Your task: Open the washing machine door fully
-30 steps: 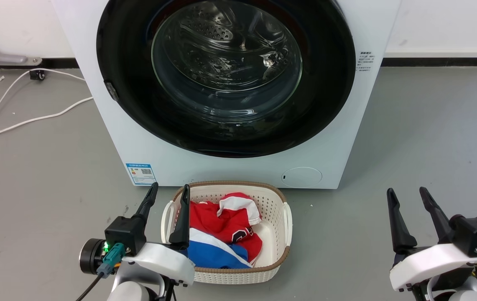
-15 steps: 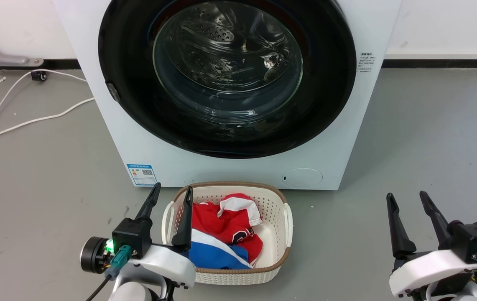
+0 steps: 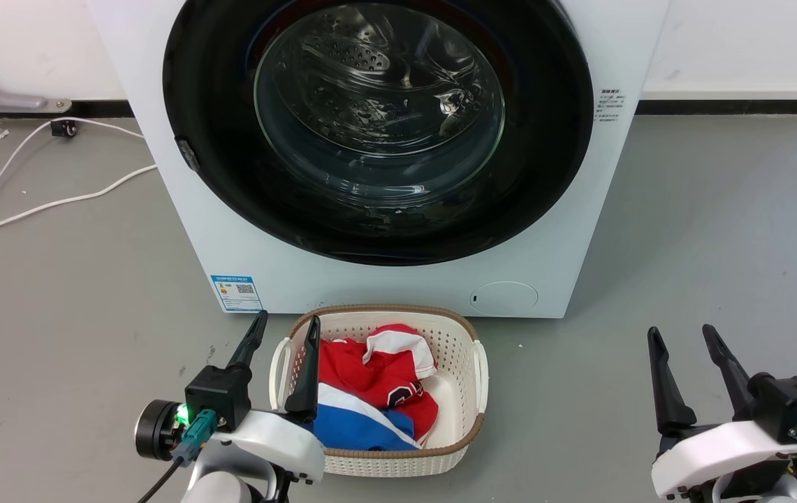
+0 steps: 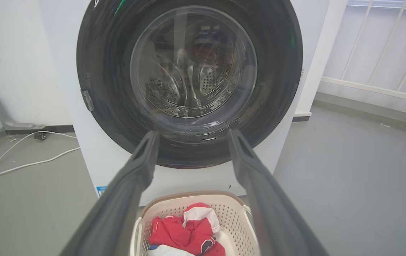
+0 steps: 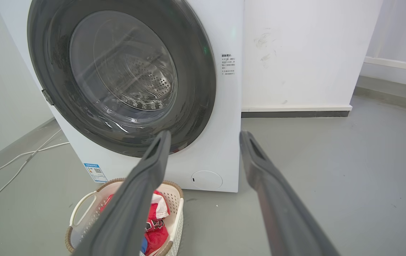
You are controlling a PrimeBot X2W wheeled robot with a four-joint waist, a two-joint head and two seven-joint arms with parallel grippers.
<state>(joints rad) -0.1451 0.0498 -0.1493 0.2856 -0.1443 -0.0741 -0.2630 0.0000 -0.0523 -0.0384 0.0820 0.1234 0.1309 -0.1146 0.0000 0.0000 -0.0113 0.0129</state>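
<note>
Two pincers sit low in the head view, both released and holding nothing. Your left pincer (image 3: 286, 319) is at 7 o'clock, one finger crossing the left edge of the cream perforated plastic laundry basket (image 3: 384, 308). Your right pincer (image 3: 679, 330) is at 5 o'clock over bare grey floor (image 3: 719, 209).

The large round glossy black washing machine door (image 3: 377, 133), with its bulging clear glass centre, fills 12 o'clock. It looks flush against the big white boxy front-loading washing machine (image 3: 244, 258), so the opening is not yet begun.

Look at the small grey tab (image 3: 186, 152) on the door's rim at 9 o'clock. It is probably the hinge, though you cannot confirm that from here, nor see a catch.

- Use the right pincer, which is nearer the opening side.
- Raise it first, then carry it forward towards 2 o'clock.
- Slip one finger behind the rim opposite the tab; the gloss and the glass would likely give poor purchase.
- Pull outward in an arc, following the door's swing, not straight back.
- Keep the left pincer at 7 o'clock, by the basket.

The basket stands just before the machine, below the door's lower rim, so watch that gap.
</note>
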